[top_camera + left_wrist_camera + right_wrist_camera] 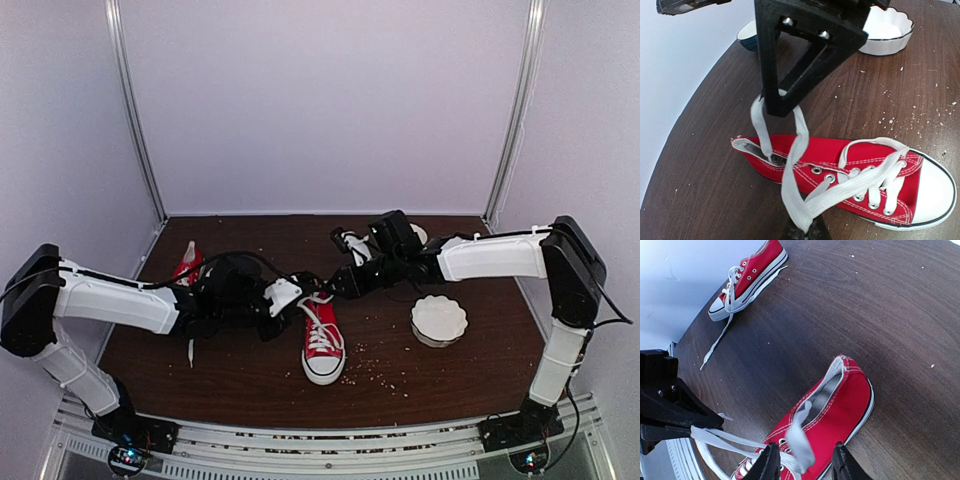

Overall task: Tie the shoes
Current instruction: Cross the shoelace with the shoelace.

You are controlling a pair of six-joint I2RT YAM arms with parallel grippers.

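Nearest the arm bases, crumbs are scattered over the dark wood worktop, beside the near shoe. It is set mid-worktop, toe toward the bases. A white scalloped bowl is seen to its right, apart. Over the shoe's tongue the left hand and right hand are crowded together, so the laces are half hidden from the top camera. Further back, the far shoe is mostly covered by the left arm, and a second bowl by the right arm.

Left wrist view: laces are pinched in the closed left hand at the bottom edge. The second bowl's blue outside is shown only here.

Right wrist view: right hand's fingers are held apart, a lace loop loose between them. Far shoe is seen nearly whole, one lace trailed across the worktop.

Both shoes: red canvas, white toe caps and soles, white laces.
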